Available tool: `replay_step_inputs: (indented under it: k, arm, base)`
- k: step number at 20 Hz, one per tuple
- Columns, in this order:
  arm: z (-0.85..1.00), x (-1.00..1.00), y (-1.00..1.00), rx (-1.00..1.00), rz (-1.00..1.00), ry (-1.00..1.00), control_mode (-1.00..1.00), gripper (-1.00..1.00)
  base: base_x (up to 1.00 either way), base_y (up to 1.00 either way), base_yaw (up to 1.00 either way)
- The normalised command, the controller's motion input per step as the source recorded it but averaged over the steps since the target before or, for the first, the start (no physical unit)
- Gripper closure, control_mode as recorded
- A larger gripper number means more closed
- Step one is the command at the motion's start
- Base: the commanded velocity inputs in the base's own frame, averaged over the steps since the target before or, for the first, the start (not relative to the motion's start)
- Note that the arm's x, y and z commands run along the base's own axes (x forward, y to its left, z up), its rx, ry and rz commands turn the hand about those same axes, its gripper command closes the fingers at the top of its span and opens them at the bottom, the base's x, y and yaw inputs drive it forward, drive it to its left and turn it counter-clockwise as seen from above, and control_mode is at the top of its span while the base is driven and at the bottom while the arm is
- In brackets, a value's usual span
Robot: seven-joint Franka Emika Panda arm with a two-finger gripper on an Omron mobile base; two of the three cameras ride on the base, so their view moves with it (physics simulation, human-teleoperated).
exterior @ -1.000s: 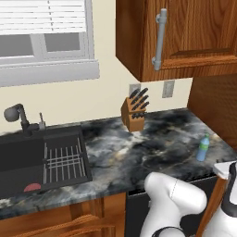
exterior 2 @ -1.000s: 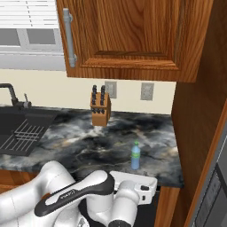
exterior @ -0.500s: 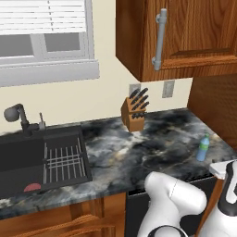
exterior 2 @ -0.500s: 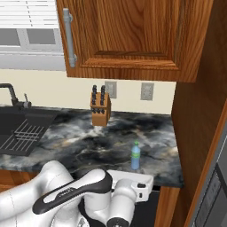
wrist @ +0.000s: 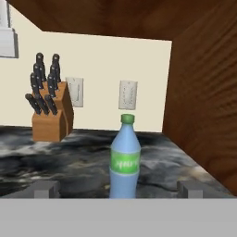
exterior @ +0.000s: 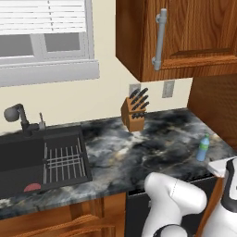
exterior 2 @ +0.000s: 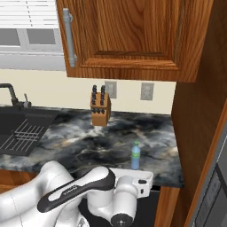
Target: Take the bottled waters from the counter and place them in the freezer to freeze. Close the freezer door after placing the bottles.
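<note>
Since a second ago we see our white arm creep a little further along the front edge of the surface (exterior: 152, 152) toward the bottle, while the bottle, knife block and sink keep their places.

Our end effector (wrist: 118, 189) shows in the hand view as two small grey fingertips (wrist: 45, 189) rising at the bottom, one on each side of the bottle, spread wide apart and touching nothing: released. From the base cameras the arm's own white links cover the fingers, so we cannot make them out there.

The blue-green bottle (wrist: 125, 159) stands upright near the front edge of the dark veined surface, at its right end, close to the brown wooden side panel (wrist: 206, 97). It is translucent blue with a green cap and a green label band; the print on the label is too small to read. Its base is hidden behind the gripper's own light grey body in the hand view.

Behind it, well apart, the knife block (wrist: 50, 113) stands against the wall beside two outlets (wrist: 127, 95). The black sink (exterior: 41, 155) with its wire rack lies far to the left.
</note>
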Motion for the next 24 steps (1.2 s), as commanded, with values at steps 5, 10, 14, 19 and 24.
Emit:
replay_step_inputs:
  k: [5, 10, 14, 19, 24]
  arm:
    - [0.00, 0.27, 0.00, 0.00, 0.01, 0.00, -1.00, -1.00]
    - [-0.08, 0.19, 0.00, 0.00, 0.00, 0.00, -1.00, -1.00]
    - [-0.16, 0.11, 0.00, 0.00, 0.00, 0.00, -1.00, -1.00]
    - [-0.21, 0.19, 0.00, -0.03, 0.00, 0.00, -1.00, -1.00]
    - [-0.10, 0.17, 0.00, -0.01, 0.00, 0.00, -1.00, -1.00]
  base:
    - [0.00, 0.00, 0.00]
    - [0.00, 0.00, 0.00]
    - [0.00, 0.00, 0.00]
    - [0.00, 0.00, 0.00]
    - [0.00, 0.00, 0.00]
